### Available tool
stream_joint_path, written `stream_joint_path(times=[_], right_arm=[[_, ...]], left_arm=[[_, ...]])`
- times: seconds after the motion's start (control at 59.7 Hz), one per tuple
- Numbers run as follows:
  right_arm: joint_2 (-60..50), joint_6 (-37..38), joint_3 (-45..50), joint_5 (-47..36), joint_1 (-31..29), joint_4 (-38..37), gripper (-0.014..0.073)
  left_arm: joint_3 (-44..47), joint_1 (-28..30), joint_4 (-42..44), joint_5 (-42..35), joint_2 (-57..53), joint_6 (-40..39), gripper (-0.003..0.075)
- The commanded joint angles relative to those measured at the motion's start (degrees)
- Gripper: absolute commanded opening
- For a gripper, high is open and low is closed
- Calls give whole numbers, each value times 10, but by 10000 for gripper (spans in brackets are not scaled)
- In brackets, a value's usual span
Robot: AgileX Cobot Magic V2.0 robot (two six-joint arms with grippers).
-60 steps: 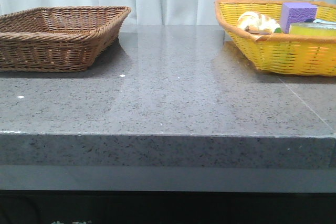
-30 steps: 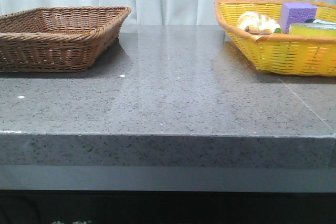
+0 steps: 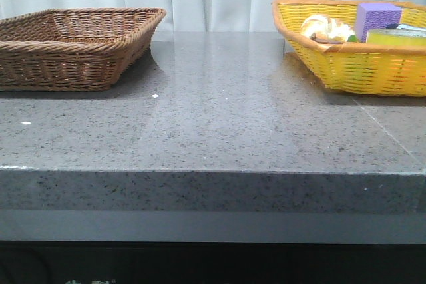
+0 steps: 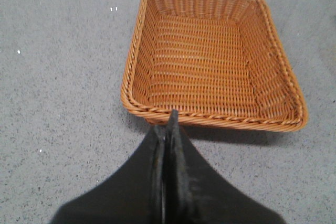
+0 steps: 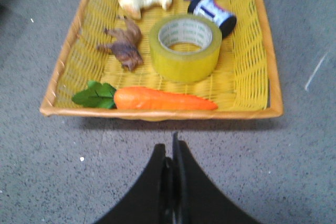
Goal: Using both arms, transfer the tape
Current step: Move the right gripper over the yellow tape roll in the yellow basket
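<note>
The tape (image 5: 185, 46) lies flat in the middle of the yellow basket (image 5: 265, 56), looks light, hard and a bit slick, so we think pinching its wall through the hole is best, and both our right gripper (image 5: 175, 153) and left gripper (image 4: 169, 129) are pressed together.

left claw (image 4: 167, 129) – matte black, tapering fingers | right claw (image 5: 174, 150) – matte black, same wedge shape

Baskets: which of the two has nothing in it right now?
The brown wicker basket ahead of the left gripper: its woven floor is bare. The yellow basket holds the tape, a carrot and other items.
</note>
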Motion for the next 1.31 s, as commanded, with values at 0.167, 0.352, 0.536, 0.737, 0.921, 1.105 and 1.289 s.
stream_joint_path(times=[0.167, 0.352, 0.536, 0.737, 0.921, 1.105, 1.289], right_arm=[[52, 0, -20, -23, 0, -7, -69], [50, 0, -20, -25, 0, -6, -69], [48, 0, -20, -30, 0, -8, -66], [48, 0, -20, -30, 0, -9, 81], [48, 0, -20, -30, 0, -9, 478], [48, 0, -20, -30, 0, -9, 507], [48, 0, -20, -30, 0, -9, 507]], left_arm=[[-20, 1, -1, -36, 30, -1, -20], [-20, 1, -1, -29, 34, -1, -20], [-20, 1, 25, -28, 34, -1, -19], [-20, 1, 37, -28, 34, -1, 60], [-20, 1, 37, -31, 34, -1, 473], [-20, 1, 31, -34, 34, -1, 523], [-20, -46, -4, -55, 34, 21, 493]])
